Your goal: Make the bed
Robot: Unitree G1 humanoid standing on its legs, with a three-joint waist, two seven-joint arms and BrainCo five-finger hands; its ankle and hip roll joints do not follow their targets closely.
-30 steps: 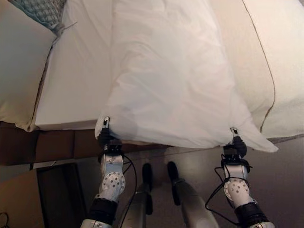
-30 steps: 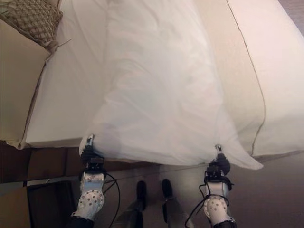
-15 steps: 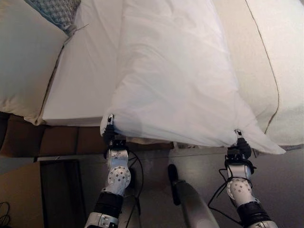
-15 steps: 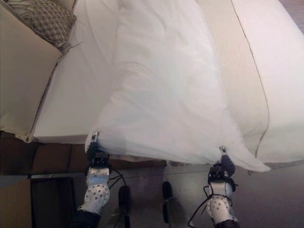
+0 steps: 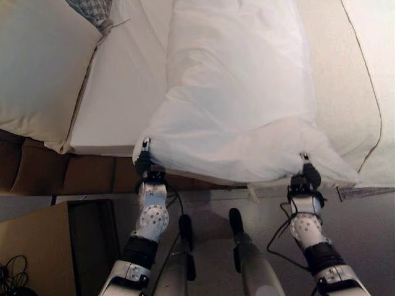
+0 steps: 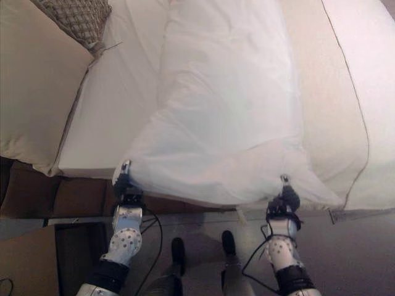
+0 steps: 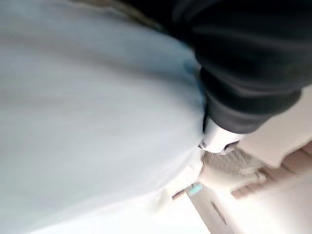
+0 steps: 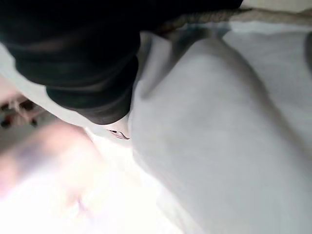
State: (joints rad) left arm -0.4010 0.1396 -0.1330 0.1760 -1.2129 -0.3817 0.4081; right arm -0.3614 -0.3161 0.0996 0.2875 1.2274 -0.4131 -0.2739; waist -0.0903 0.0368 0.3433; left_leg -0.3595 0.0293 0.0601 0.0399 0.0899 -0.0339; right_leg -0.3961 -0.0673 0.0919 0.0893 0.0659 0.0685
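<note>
A white sheet [image 5: 237, 92] lies lengthwise down the middle of the bed [image 5: 120, 105], its near edge hanging just past the mattress edge. The left hand [image 5: 144, 161] pinches the sheet's near left corner, a fingertip showing over the cloth. The right hand [image 5: 304, 176] pinches the near edge just in from the right corner the same way. A cream pillow [image 5: 37, 68] sits at the bed's left side, with a patterned cushion [image 6: 77, 18] behind it. A cream cover [image 5: 352, 80] with a dark seam lies along the right.
</note>
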